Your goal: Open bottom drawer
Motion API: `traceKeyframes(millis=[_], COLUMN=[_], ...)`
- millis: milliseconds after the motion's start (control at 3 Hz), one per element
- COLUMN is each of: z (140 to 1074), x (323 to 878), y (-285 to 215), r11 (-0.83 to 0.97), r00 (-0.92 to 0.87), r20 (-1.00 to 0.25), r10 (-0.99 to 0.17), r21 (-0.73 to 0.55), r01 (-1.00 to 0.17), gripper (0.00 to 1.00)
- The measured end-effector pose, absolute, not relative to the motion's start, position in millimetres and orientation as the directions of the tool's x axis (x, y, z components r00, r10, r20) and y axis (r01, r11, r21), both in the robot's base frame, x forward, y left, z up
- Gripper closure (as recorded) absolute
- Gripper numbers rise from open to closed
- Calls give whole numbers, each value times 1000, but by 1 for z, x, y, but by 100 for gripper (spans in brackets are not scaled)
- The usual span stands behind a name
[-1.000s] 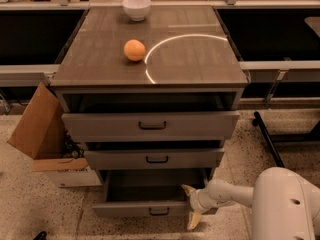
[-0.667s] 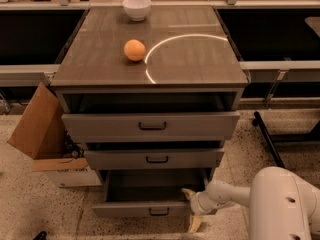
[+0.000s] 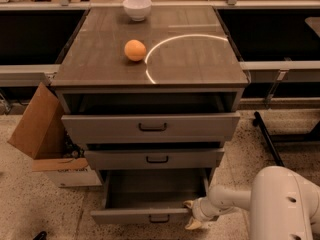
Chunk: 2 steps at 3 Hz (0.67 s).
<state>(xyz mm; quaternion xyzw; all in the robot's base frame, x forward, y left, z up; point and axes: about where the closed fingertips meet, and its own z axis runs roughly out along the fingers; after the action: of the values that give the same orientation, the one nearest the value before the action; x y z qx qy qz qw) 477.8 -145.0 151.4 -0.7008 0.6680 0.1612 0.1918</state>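
Note:
The bottom drawer (image 3: pixel 145 215) is the lowest and narrowest of three grey drawers, and it stands pulled far out, its inside showing bare. Its small dark bar handle (image 3: pixel 159 218) sits low on the front panel. My gripper (image 3: pixel 192 215) is at the right end of that front panel, on the end of my white arm (image 3: pixel 235 198), which reaches in from the lower right. One pale fingertip (image 3: pixel 189 204) lies at the panel's top right corner and another (image 3: pixel 193 225) hangs below it.
The mid-sized drawer (image 3: pixel 154 158) and the widest top drawer (image 3: pixel 150 127) above are both partly out. An orange (image 3: pixel 135 50) and a white bowl (image 3: pixel 137 7) sit on the cabinet top. A cardboard box (image 3: pixel 37 126) stands on the floor at the left. A dark chair leg (image 3: pixel 267 139) lies at the right.
The gripper and arm have shifted slightly towards the bottom drawer's right end. The drawer has slid further out.

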Motion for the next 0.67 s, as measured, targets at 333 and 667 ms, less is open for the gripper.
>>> traceKeyframes(millis=[333,667], z=[155,154], x=[478,476], y=[-145,-143], r11=[-34,-36], r00=[56,56], r20=[-482,-484], r10=[-874,-873], r21=[-53,-50], r01=[-998,-998], gripper=[65,62])
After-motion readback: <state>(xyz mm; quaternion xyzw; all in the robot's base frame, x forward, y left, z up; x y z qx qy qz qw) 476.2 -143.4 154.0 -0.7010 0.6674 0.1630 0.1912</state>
